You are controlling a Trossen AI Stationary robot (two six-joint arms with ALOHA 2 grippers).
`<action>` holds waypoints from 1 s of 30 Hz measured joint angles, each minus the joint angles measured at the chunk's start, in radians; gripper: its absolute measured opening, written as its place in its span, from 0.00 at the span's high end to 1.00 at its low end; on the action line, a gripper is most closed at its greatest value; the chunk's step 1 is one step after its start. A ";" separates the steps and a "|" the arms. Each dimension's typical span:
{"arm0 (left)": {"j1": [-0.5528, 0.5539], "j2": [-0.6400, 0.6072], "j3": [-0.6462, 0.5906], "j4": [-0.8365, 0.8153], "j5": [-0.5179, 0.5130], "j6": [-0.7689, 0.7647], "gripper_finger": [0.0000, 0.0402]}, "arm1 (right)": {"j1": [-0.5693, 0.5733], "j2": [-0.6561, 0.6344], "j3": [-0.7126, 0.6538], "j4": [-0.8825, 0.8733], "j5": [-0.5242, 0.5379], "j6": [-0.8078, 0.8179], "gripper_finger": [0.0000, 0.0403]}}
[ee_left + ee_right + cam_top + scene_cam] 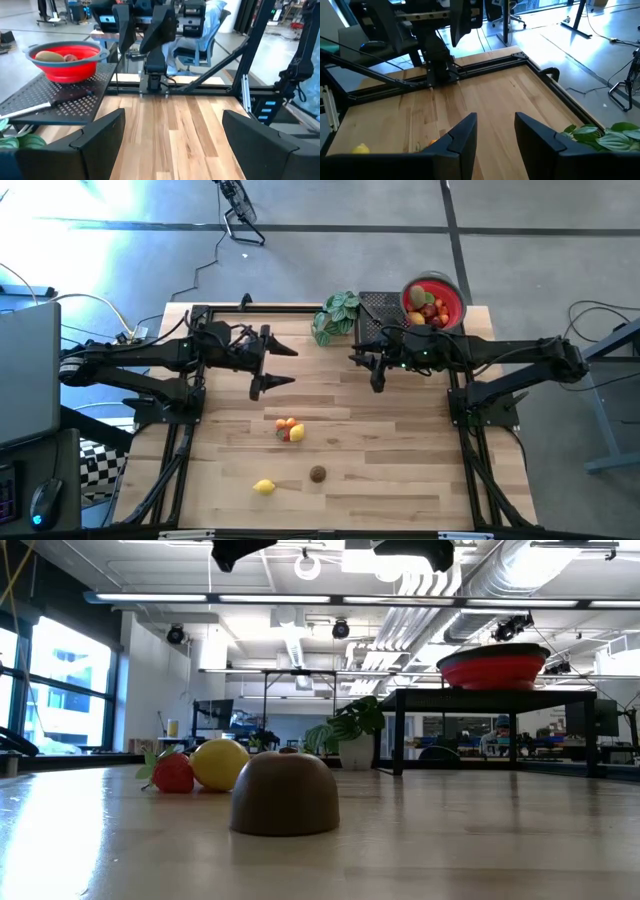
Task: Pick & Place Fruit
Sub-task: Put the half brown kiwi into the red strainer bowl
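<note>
Several small toy fruits lie on the wooden table: an orange, red and yellow cluster, a yellow one and a brown one. In the low view the brown fruit is nearest, with a yellow and a red one behind it. More fruit lies in the red bowl. My left gripper hangs open and empty above the table's far left part; it also shows in its wrist view. My right gripper is open and empty near the table's far middle, left of the bowl; it also shows in its wrist view.
The red bowl stands on a black perforated stand at the far right corner. A green leafy plant stands beside it at the far edge. Bare wood lies between the two grippers and around the loose fruit.
</note>
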 joint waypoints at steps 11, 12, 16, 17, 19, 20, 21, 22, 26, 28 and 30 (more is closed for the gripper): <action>0.000 -0.053 -0.170 0.175 0.004 0.023 0.19 | -0.002 0.065 0.000 0.022 0.005 -0.008 0.69; 0.000 -0.062 -0.179 0.203 0.004 0.025 0.19 | -0.002 0.073 0.000 0.022 0.005 -0.008 0.69; 0.000 -0.130 -0.211 0.209 0.005 0.026 0.19 | -0.002 0.098 0.000 0.021 0.004 -0.008 0.69; 0.000 -0.147 -0.219 0.214 0.005 0.026 0.19 | -0.002 0.099 0.000 0.020 0.004 -0.008 0.69; 0.000 -0.181 -0.240 0.198 0.006 0.025 0.19 | -0.002 0.098 0.000 0.021 0.004 -0.012 0.69; 0.000 -0.192 -0.248 0.197 0.006 0.024 0.19 | -0.002 0.098 0.000 0.024 0.004 -0.017 0.69; 0.000 -0.203 -0.255 0.192 0.006 0.025 0.19 | -0.002 0.097 0.000 0.024 0.004 -0.024 0.69; 0.000 -0.214 -0.262 0.180 0.006 0.025 0.19 | -0.002 0.097 0.000 0.023 0.004 -0.029 0.69; 0.000 -0.245 -0.270 0.147 0.006 0.031 0.19 | -0.002 0.098 0.000 0.020 0.000 -0.031 0.69; 0.000 -0.263 -0.271 0.122 0.006 0.055 0.19 | -0.002 0.098 0.000 0.019 -0.019 -0.031 0.69; 0.000 -0.287 -0.271 0.071 0.006 0.087 0.19 | -0.002 0.098 0.000 0.017 -0.024 -0.035 0.69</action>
